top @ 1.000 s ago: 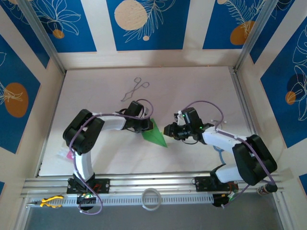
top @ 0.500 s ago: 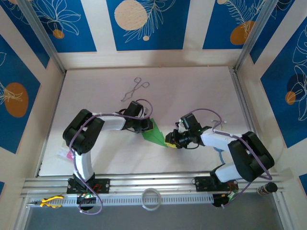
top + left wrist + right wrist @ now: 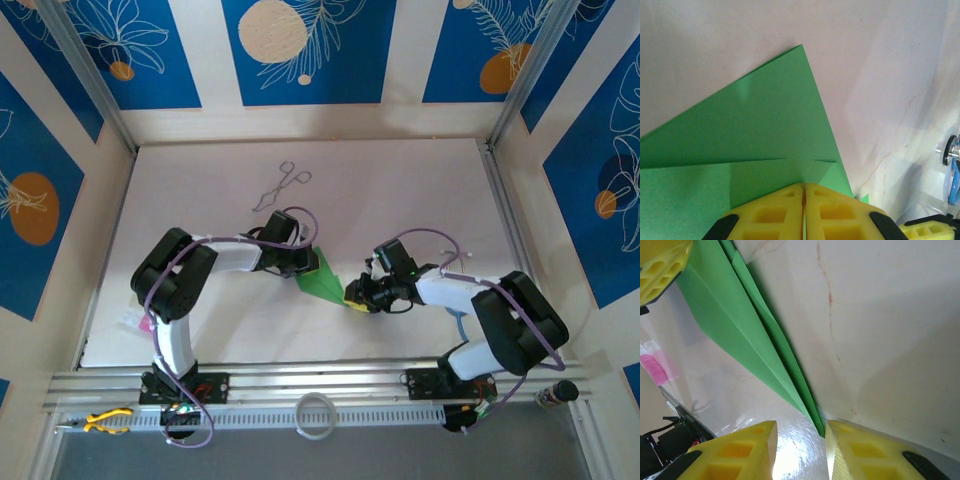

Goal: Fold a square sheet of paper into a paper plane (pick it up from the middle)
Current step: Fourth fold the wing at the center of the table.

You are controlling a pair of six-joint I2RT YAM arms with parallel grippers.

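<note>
Green paper [image 3: 322, 280], folded into a long pointed wedge, lies flat on the pale bench [image 3: 400, 190], near the middle and between the two arms. Its wide end is under the left claw [image 3: 303, 263], and its sharp tip points toward the right claw [image 3: 352, 296].

From the left wrist, the left claw [image 3: 803, 187] has its jaws pressed together, and the tips rest on the green paper [image 3: 750, 125] just below a crease. It seems to pin the sheet down, but I cannot tell if a layer is nipped between them. From the right wrist, the right claw [image 3: 800, 429] stands low over the bench with its jaws a little apart. The tip of the paper [image 3: 725, 315] reaches into the gap and touches, or almost touches, one finger.

I judge the paper to be very light, thin and easy to crumple, and it will probably slide on the smooth bench if nothing holds it. The tip is the weakest place. A hold on the layered folded edge, a little behind the tip, looks safer.
</note>
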